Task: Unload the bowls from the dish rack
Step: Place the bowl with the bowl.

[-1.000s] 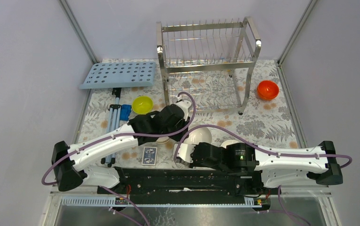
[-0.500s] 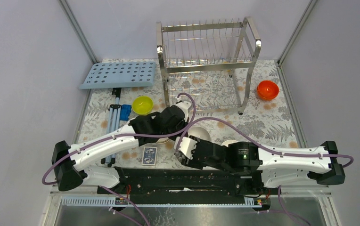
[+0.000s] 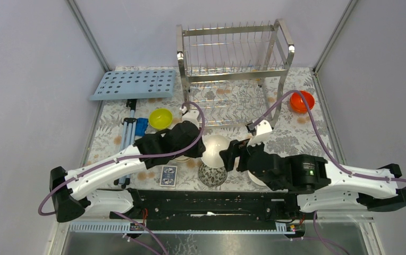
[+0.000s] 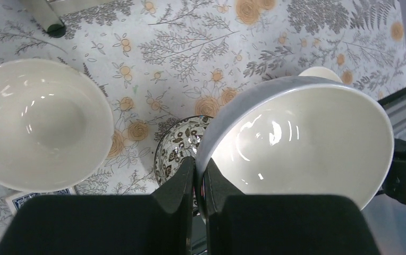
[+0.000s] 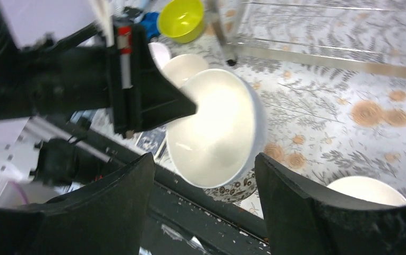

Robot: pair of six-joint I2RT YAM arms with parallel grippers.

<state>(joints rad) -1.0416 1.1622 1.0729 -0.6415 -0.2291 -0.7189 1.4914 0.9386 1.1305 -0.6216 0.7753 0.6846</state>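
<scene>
bowl (image 4: pixel 296 143) rim @ left end effector (image 4: pixel 200 163)

The right hand (image 5: pixel 203 159), spread wide, frames a white bowl (image 5: pixel 217 133) pinched by the left hand (image 5: pixel 190 109) above a patterned bowl (image 5: pixel 234 192).

Your left arm (image 3: pixel 110 164) stretches from the lower left of the frame up to the centre, and your left gripper (image 4: pixel 200 180) is pinched tight on a bowl (image 4: pixel 296 143) rim. Your right arm (image 3: pixel 349 178) reaches in from the lower right; your right gripper (image 5: pixel 203 159) faces the left one, fingers spread wide.
</scene>
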